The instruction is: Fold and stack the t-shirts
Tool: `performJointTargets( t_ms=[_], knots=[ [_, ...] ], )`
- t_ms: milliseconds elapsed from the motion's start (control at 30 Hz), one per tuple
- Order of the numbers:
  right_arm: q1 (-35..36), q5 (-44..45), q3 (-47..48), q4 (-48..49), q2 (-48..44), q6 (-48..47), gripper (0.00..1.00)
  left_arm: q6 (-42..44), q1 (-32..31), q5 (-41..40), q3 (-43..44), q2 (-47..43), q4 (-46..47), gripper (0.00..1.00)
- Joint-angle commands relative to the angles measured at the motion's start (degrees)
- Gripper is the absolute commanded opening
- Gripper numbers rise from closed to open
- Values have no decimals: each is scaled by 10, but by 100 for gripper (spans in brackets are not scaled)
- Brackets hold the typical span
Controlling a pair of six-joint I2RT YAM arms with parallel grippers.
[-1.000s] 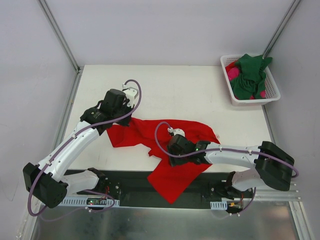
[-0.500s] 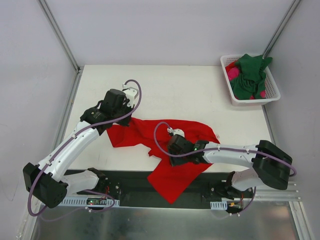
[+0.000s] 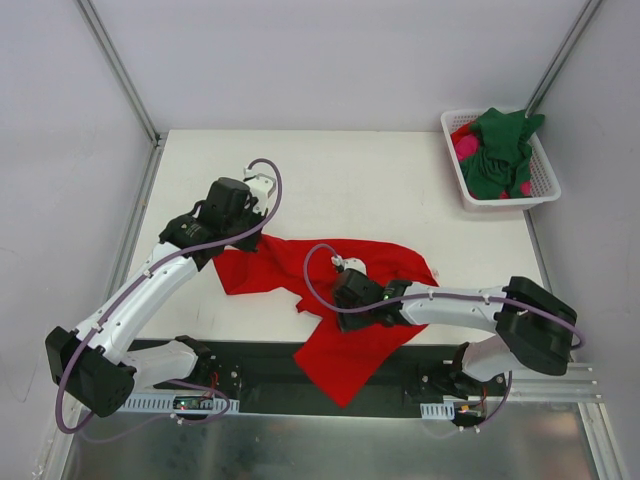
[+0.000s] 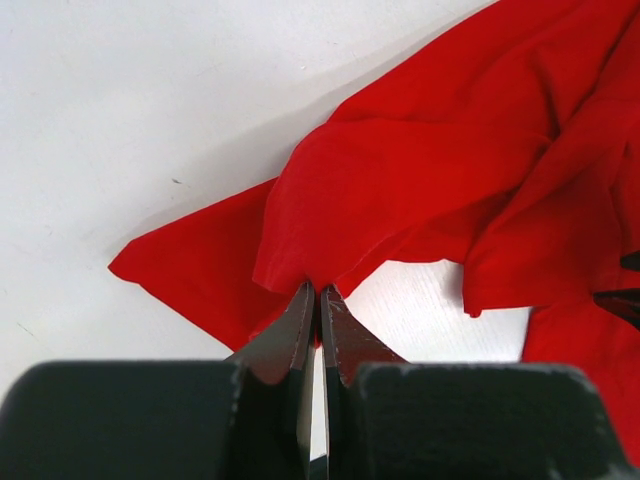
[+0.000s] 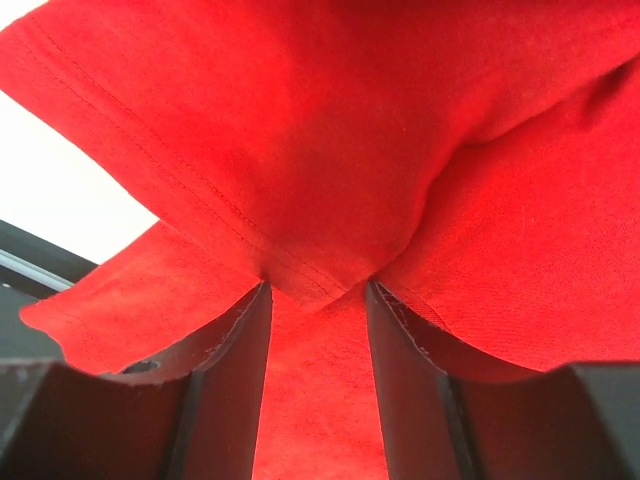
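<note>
On white tabletop [image 3: 400,180], found bright red cloth t-shirt [image 3: 345,355] lying crumpled near the front edge, one corner draped over the dark rail [image 3: 260,375]. Seen from top view only: white slotted plastic basket [image 3: 510,203] at far right corner, holding dark green t-shirt [image 3: 500,150], red t-shirt and magenta-pink t-shirt [image 3: 466,148]. Counted four shirts, one basket, two grippers. Seen from wrist views only: left gripper [image 4: 318,292] clenched on a red fold; right gripper [image 5: 318,290] half parted around a stitched hem, firm clamp or not cannot tell.
</note>
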Motion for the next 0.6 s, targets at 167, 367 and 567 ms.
performJointTargets(
  t_ms=[167, 367, 567],
  knots=[
    [2, 7, 28, 13, 21, 5, 45, 7, 9, 3, -8, -19, 10, 0],
    [2, 7, 33, 13, 24, 5, 37, 7, 10, 5, -7, -16, 10, 0],
    [3, 5, 32, 13, 32, 5, 20, 7, 10, 7, -9, -14, 10, 0]
  ],
)
